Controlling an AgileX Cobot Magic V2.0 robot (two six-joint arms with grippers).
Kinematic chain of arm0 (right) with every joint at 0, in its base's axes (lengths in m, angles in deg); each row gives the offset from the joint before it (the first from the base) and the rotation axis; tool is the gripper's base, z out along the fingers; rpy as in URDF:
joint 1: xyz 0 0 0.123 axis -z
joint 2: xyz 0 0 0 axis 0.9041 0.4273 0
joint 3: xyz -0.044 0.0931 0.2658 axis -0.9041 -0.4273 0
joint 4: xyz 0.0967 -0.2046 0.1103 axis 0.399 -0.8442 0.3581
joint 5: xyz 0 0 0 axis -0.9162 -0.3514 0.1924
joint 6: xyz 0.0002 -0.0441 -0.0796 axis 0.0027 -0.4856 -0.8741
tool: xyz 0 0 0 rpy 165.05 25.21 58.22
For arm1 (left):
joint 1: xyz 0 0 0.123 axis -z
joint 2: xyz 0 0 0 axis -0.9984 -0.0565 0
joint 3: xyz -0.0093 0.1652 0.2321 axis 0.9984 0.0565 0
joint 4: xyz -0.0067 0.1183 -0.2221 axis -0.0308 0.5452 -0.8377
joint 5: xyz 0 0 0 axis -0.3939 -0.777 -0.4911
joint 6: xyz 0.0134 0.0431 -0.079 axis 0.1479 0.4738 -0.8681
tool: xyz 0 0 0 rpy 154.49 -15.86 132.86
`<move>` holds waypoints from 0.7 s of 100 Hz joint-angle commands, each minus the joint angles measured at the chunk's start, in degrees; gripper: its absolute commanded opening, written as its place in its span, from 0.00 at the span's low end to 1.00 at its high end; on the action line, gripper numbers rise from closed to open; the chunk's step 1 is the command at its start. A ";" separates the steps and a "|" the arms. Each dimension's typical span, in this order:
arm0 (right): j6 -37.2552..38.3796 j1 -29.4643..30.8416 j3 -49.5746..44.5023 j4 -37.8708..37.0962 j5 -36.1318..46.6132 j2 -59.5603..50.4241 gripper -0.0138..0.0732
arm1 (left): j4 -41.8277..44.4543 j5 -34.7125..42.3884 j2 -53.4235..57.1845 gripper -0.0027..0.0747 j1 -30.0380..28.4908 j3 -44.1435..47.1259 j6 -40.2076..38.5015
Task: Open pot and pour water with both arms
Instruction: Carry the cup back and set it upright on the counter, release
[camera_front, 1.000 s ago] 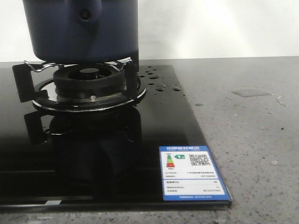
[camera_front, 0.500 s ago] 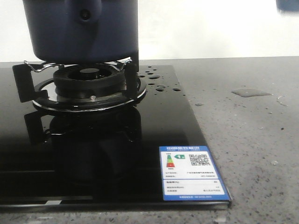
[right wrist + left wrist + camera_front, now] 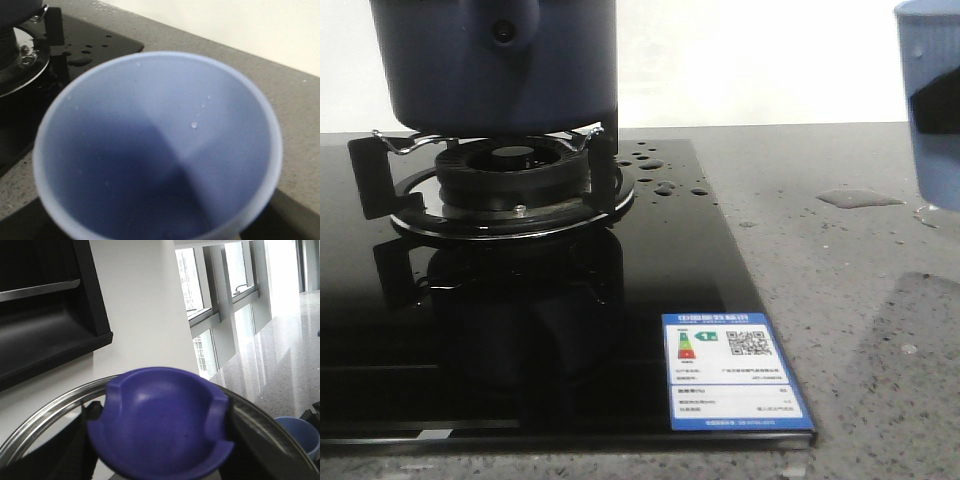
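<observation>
The dark navy pot (image 3: 490,70) stands on the burner (image 3: 510,175) at the back left, its handle mount with a round hole (image 3: 502,30) facing me; its top is cut off by the frame. My left gripper (image 3: 160,440) is shut on the lid's blue-violet knob (image 3: 160,425), dark fingers (image 3: 82,440) on both sides, with the steel lid rim (image 3: 45,415) arcing around it, up in the air. My right gripper (image 3: 937,105) holds a pale blue cup (image 3: 930,60) upright at the far right edge, above the counter. The cup's inside (image 3: 160,150) shows only droplets.
A black glass cooktop (image 3: 650,260) with water drops and a blue energy label (image 3: 730,370) covers the left. Grey speckled counter (image 3: 840,300) lies to the right with a small puddle (image 3: 855,197). A white wall stands behind.
The pale blue cup has come down into the front view at the upper right edge, where only its bottom showed half a second ago. The pot has not moved.
</observation>
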 commanded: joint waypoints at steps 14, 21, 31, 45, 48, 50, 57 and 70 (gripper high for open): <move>0.08 0.39 1.51 3.99 6.56 6.21 0.83 | -5.19 -0.68 -0.34 0.41 0.46 -1.81 -0.63; 0.08 0.39 1.51 4.91 8.54 7.41 0.86 | -5.19 -0.66 -0.34 0.41 0.46 -1.77 -0.63; 0.08 0.39 2.25 5.03 11.49 7.55 0.86 | -5.19 -0.66 -0.34 0.41 0.46 -1.77 -0.63; 0.08 0.39 4.79 4.85 10.93 6.03 0.86 | -5.19 -0.66 -0.44 0.41 0.46 -1.77 -0.63; 0.08 0.39 5.27 4.67 10.38 5.64 0.86 | -5.19 -0.66 -0.56 0.41 0.46 -1.77 -0.63; 0.08 0.39 5.79 4.48 9.75 5.17 0.86 | -5.19 -0.66 -0.71 0.41 0.46 -1.77 -0.63; 0.08 0.39 7.57 3.21 7.63 3.48 0.86 | -5.19 -0.66 -1.53 0.41 0.46 -1.77 -0.63; 0.08 0.39 11.00 0.15 4.33 0.41 0.86 | -5.56 -0.66 -4.17 0.41 0.46 -1.77 -0.63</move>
